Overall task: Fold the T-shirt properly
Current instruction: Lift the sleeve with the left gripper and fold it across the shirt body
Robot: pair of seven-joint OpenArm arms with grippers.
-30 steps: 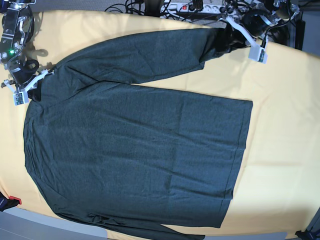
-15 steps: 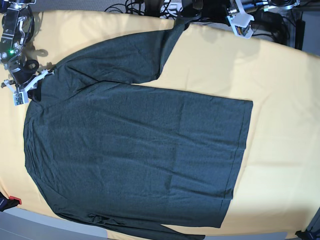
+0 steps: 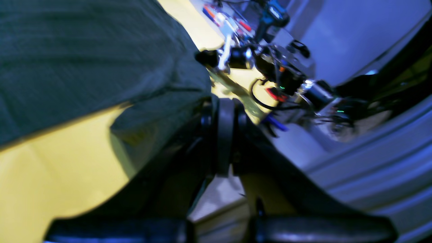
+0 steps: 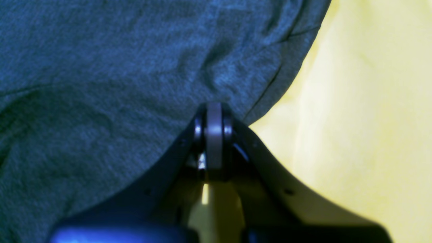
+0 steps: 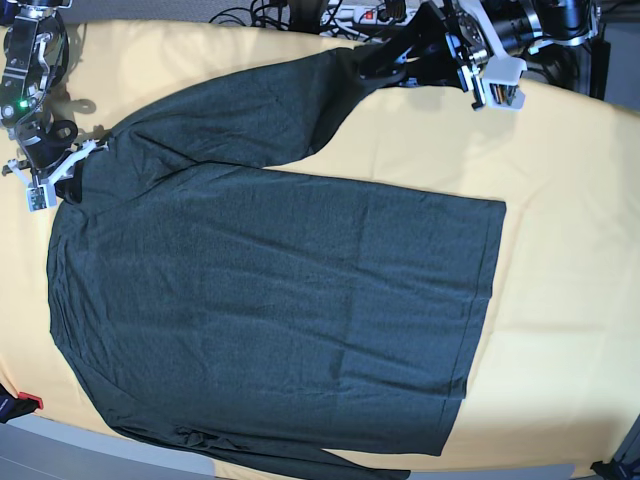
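Left gripper: jaws closed on the T-shirt sleeve end, lifted off the yellow surface. Right gripper: jaws closed on the shirt's edge. The base view shows the body spread flat between them.

I count one shirt, spread on one yellow cloth over my counter. I have two hands here: my left hand and my right hand. One power strip lies behind.
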